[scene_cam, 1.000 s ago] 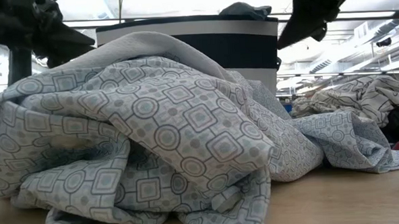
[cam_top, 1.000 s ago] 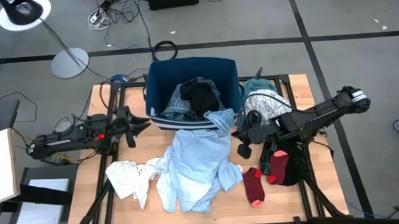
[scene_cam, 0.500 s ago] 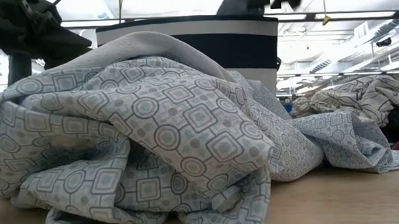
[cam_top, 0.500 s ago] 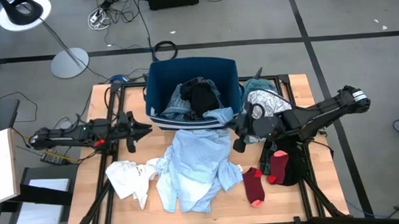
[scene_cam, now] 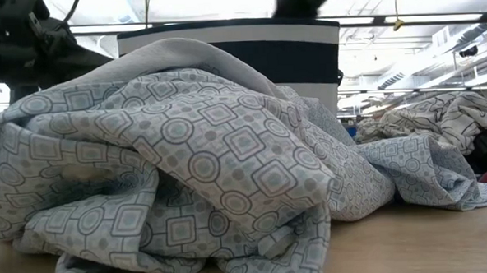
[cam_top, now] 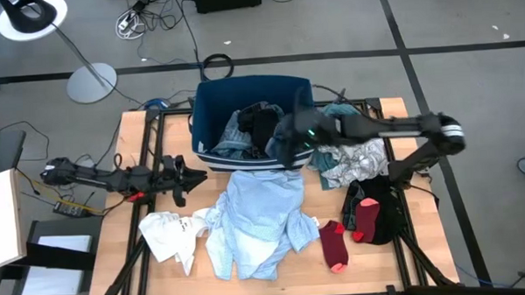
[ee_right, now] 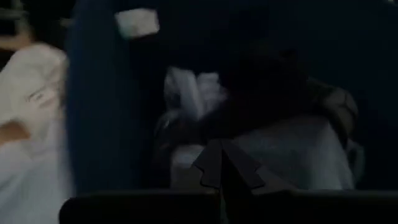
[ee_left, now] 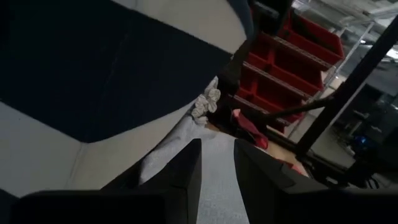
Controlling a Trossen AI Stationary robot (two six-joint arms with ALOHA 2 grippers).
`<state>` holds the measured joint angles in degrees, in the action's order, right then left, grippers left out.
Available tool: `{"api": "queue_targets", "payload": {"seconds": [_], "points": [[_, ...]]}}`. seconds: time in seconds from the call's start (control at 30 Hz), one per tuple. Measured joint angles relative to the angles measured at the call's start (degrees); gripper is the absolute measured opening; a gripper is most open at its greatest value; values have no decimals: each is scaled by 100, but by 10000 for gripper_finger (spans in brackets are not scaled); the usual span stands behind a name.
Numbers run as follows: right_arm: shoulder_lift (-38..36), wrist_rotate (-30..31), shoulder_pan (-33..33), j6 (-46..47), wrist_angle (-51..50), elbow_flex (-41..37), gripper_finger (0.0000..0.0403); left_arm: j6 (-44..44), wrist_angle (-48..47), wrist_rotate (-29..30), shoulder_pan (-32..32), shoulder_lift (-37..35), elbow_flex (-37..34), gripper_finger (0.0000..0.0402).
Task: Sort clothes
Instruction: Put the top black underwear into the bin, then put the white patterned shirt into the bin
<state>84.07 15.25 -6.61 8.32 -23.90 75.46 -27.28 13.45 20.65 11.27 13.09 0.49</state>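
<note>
The navy bin (cam_top: 211, 123) stands at the table's far middle with dark and light blue clothes (cam_top: 260, 130) inside. My right gripper (cam_top: 285, 154) hovers shut over the bin's near right part; in its wrist view (ee_right: 222, 163) nothing sits between the fingers. A light blue shirt (cam_top: 256, 218) lies spread before the bin, with a white tee (cam_top: 169, 234) to its left. My left gripper (cam_top: 200, 177) points level toward the table's right by the bin's near left corner. It is open, and only the shirt farther off (ee_left: 214, 180) shows through the gap.
A white-patterned and teal piece (cam_top: 355, 157) lies right of the bin. A black piece (cam_top: 385, 209) and two dark red socks (cam_top: 333, 244) lie at the near right. In the low view the shirt (scene_cam: 195, 155) fills the foreground. Bare wood shows at the near left corner.
My right gripper has risen from beside the shirt's right edge and swung toward the table's far left, ending over the bin, still shut. My left arm has sunk and drifted a little toward the near edge. The clothes lie as before.
</note>
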Motion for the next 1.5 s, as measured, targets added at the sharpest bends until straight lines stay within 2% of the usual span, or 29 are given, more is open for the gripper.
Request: {"api": "queue_targets", "payload": {"seconds": [0.1,0.27,0.43,0.6,0.73,0.87,1.07,1.13,1.27,1.5], "points": [[744,-653,-454,41,-251,931,0,151,391,223,160,158,0,98],[2180,-862,-845,238,-1597,2242,0,444,649,220,339,340,0,98],[3225,-954,-937,214,-2283,2783,0,437,575,176,433,469,0,98],[3452,-970,-1028,104,-2320,3028,1,441,474,172,435,523,0,98],[3078,-1072,-1044,5,-2496,3258,1,425,335,163,474,532,0,98],[2347,-1067,-987,-68,-2691,3405,2,421,92,200,524,647,0,98],[1223,-992,-669,49,-3518,3395,2,831,36,231,524,819,0,98],[858,-701,-445,226,-3912,3393,1,902,34,232,524,853,0,98],[34,277,258,813,-4418,3042,2,886,36,240,524,875,0,98],[-1487,1476,2059,2718,-4497,1475,2,759,36,118,524,906,0,98]]}}
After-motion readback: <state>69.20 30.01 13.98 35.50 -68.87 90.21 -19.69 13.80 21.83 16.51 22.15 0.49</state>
